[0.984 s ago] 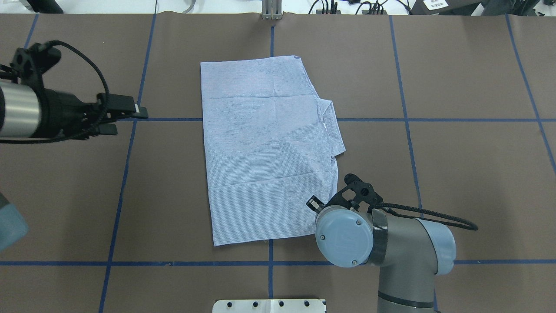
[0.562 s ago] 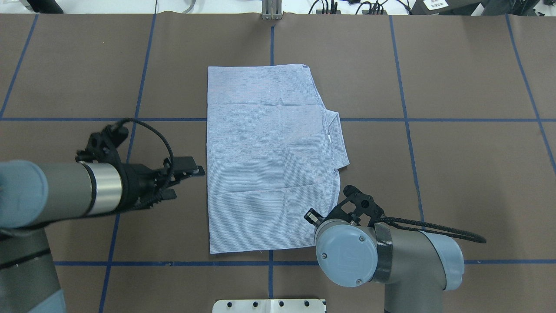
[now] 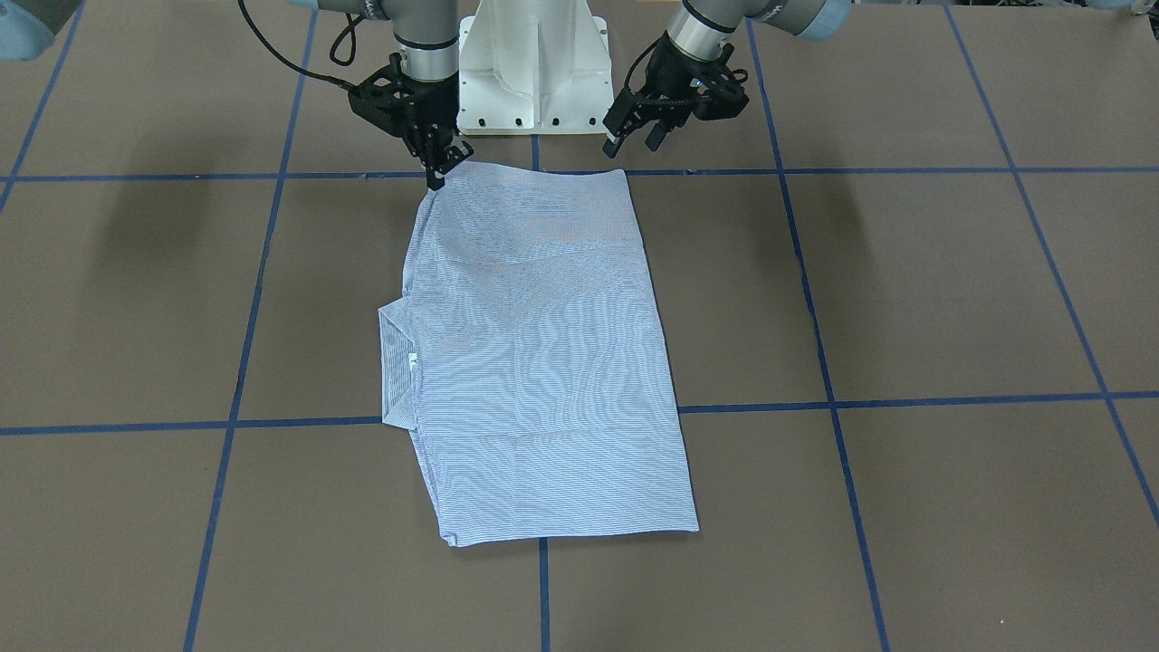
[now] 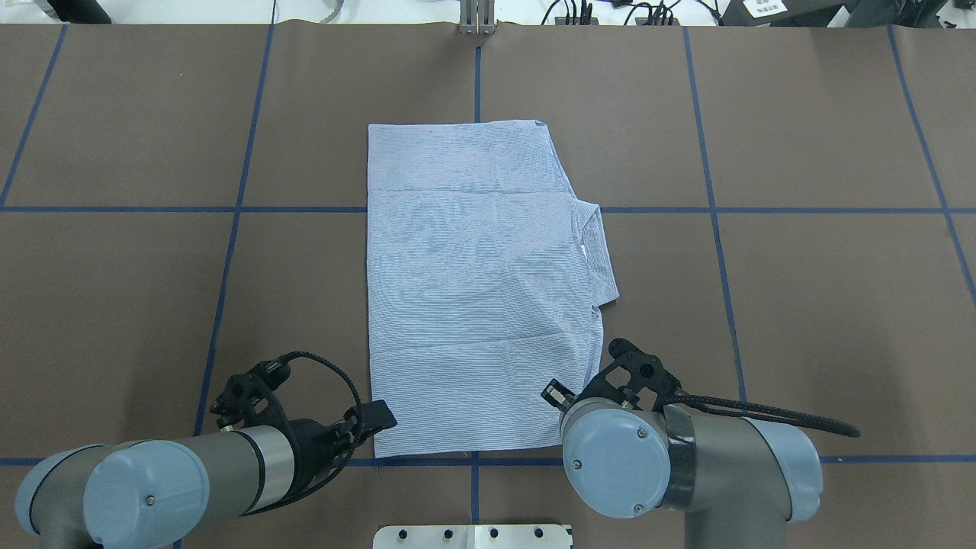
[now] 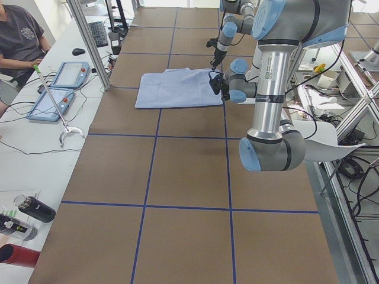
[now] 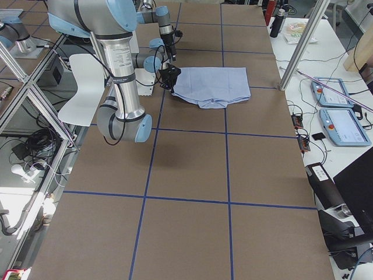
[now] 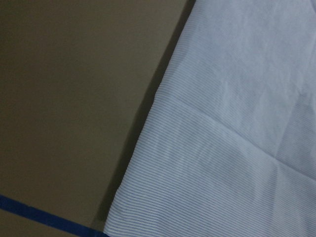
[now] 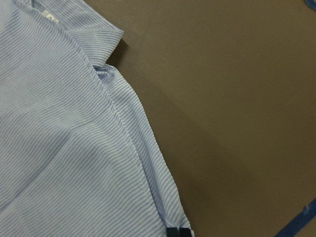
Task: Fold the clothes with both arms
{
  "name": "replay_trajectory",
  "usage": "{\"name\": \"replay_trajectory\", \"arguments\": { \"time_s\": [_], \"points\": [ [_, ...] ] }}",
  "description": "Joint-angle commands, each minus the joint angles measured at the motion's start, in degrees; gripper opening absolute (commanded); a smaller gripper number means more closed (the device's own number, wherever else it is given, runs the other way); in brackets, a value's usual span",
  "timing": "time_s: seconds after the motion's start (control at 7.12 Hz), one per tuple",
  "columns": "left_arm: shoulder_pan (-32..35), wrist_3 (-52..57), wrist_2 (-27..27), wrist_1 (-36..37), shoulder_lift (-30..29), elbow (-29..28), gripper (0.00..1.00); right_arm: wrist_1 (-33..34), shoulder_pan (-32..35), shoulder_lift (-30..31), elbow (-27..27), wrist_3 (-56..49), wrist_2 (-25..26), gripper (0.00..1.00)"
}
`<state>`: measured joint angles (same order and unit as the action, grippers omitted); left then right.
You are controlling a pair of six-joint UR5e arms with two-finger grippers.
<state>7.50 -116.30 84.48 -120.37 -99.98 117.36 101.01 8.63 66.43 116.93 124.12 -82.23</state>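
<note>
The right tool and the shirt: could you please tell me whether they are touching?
Touching. The front-facing view shows the right tool on a corner of the shirt; the right wrist view shows its fingertips on the cloth's edge.

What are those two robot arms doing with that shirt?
They are folding it. The striped shirt lies flat on the brown table, folded into a long rectangle, with its collar sticking out at one side. The right gripper is pinching the shirt's corner nearest the robot. The left gripper is open just beside the other near corner and isn't holding anything yet.
</note>
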Motion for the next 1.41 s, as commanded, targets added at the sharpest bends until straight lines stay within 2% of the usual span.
{"name": "replay_trajectory", "arguments": {
  "time_s": [0.0, 0.7, 0.84, 1.26],
  "points": [
    [-0.47, -0.16, -0.19, 0.4, -2.05, -3.08, 0.96, 0.07, -1.15, 1.15, 1.11, 0.07, -0.03, 0.0],
    [-2.13, -0.16, -0.1, 0.14, -2.77, -5.47, 0.71, 0.07, -2.47, 1.6, 2.07, 1.12, 0.05, 0.0],
    [-2.48, -0.16, -0.1, 0.14, -2.77, -5.47, 0.63, 0.07, -2.47, 1.51, 2.16, 1.12, 0.06, 0.0],
    [-2.93, -0.16, -0.1, 0.05, -2.77, -6.09, 0.53, 0.07, -2.39, 1.69, 2.95, 1.04, -0.03, 0.0]
  ]
}}
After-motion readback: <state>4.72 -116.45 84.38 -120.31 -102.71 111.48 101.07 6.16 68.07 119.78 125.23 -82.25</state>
